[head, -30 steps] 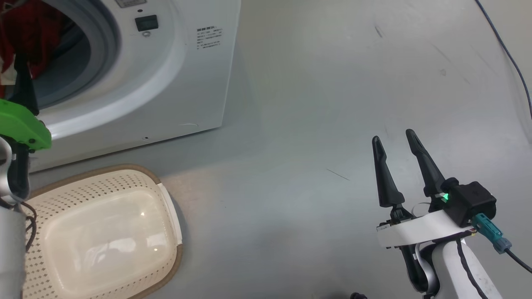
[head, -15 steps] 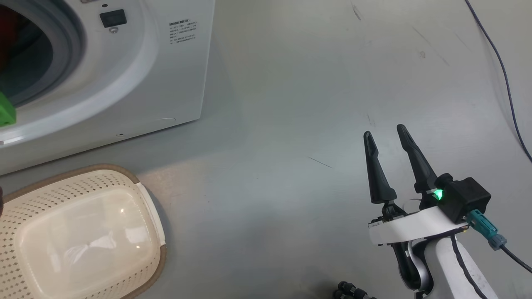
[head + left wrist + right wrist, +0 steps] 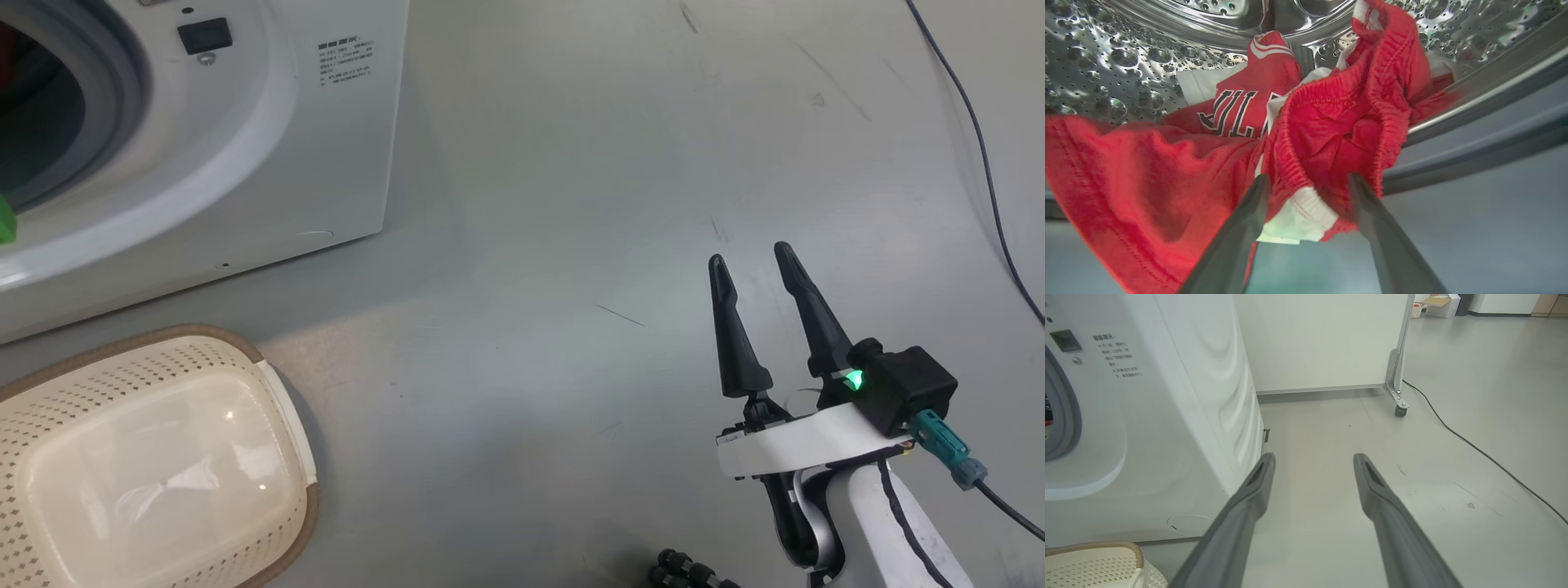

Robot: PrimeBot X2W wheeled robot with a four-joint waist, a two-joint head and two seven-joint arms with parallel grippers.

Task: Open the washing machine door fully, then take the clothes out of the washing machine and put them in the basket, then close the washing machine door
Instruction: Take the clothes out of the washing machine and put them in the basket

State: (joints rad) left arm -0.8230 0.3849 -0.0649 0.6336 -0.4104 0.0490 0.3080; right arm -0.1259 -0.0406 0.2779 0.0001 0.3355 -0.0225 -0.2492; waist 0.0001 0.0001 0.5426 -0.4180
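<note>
The white washing machine [image 3: 245, 147] fills the head view's upper left, its grey-ringed drum mouth [image 3: 122, 90] open; the door is out of view. In the left wrist view the red clothes [image 3: 1331, 122] with white trim spill over the lip of the steel drum [image 3: 1126, 53]. My left gripper [image 3: 1308, 181] is open, its fingers on either side of a red waistband fold with a white label. The cream basket [image 3: 147, 465] sits empty on the floor before the machine. My right gripper [image 3: 751, 257] hovers open over bare floor, far right of the machine.
A dark cable [image 3: 980, 155] runs along the floor at the right. In the right wrist view a white partition on a caster [image 3: 1398, 410] stands behind the washing machine [image 3: 1167, 416], with the basket [image 3: 1098, 563] rim at the lower left.
The head camera has swung right, so machine and basket shifted left in the picture and my left arm's green part has nearly left the frame. The right gripper stays open as before.
</note>
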